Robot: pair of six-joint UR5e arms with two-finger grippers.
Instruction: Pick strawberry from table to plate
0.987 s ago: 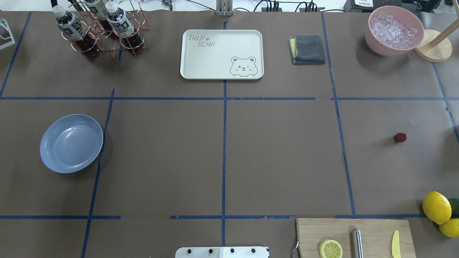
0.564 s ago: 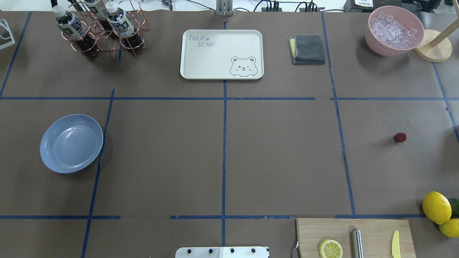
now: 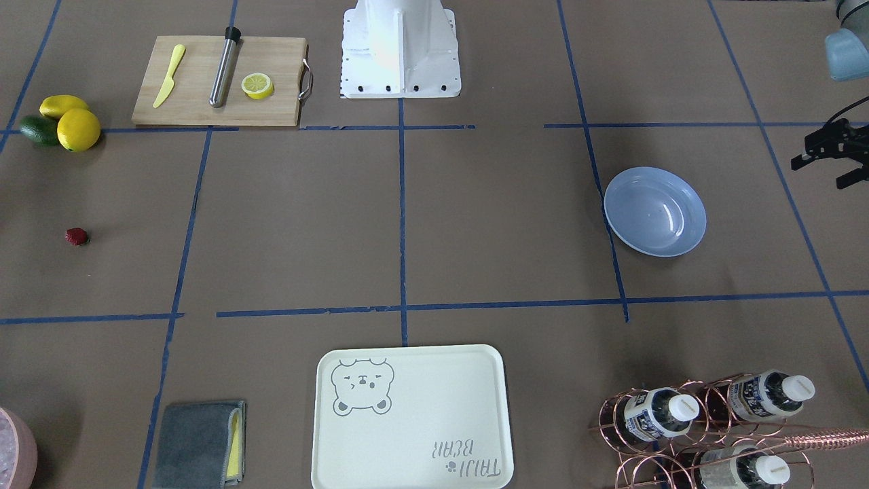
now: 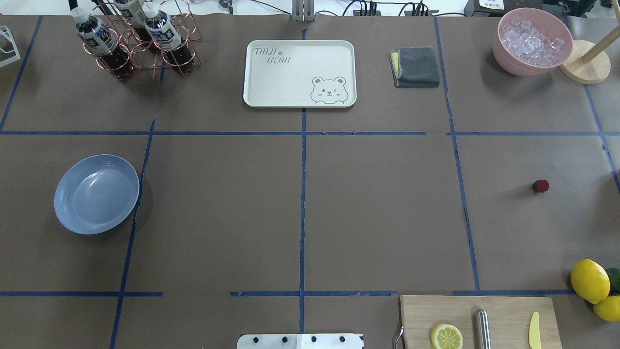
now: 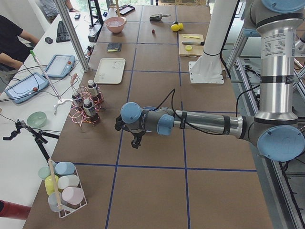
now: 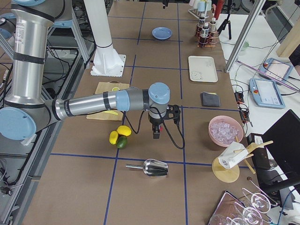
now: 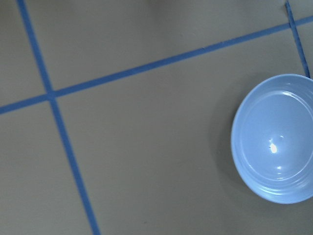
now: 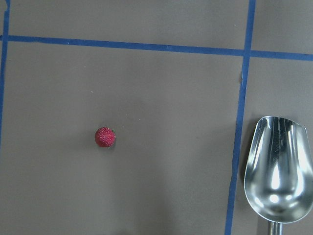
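The strawberry (image 4: 540,185), small and dark red, lies alone on the brown table (image 4: 378,218) at the right; it also shows in the front view (image 3: 77,236) and left of centre in the right wrist view (image 8: 104,137). At the left the light-blue plate (image 4: 97,194) stands empty, and it fills the right edge of the left wrist view (image 7: 276,137). My left gripper (image 3: 815,170) hangs beyond the plate's outer side, cut by the front view's edge, its jaws open. My right gripper (image 6: 157,136) hovers over the strawberry's area; it is open.
At the back are a cream bear tray (image 4: 299,72), a copper bottle rack (image 4: 140,43), a grey cloth (image 4: 415,66) and a pink bowl of ice (image 4: 533,41). A cutting board (image 4: 479,322) and lemons (image 4: 589,280) sit front right. A metal scoop (image 8: 279,169) lies beside the strawberry.
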